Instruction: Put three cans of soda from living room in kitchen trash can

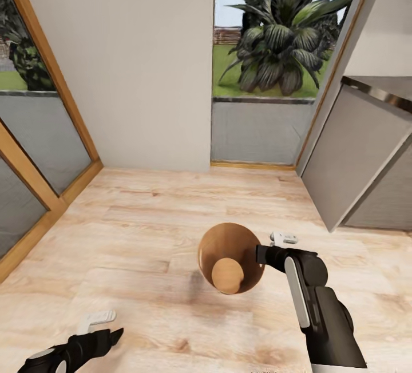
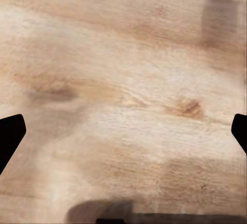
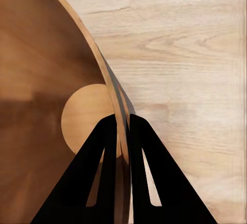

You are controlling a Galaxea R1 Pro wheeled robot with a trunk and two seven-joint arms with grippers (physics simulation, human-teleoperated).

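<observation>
The tash can (image 1: pixel 213 250) hangs above the floor (image 1: pixel 143 230). Right tool (image 3: pixel 122 123) pinches its rim at 3 o'clock. Left tool (image 2: pixel 123 131), fingers wide apart, hangs at 7 o'clock.

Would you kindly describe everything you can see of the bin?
The bin is round and tapered, its inside tan wood down to a paler round bottom, with no cans showing inside. It hangs above the pale wood floor, tipped toward the robot. The right gripper pinches its rim, one jaw inside, one outside.
</observation>
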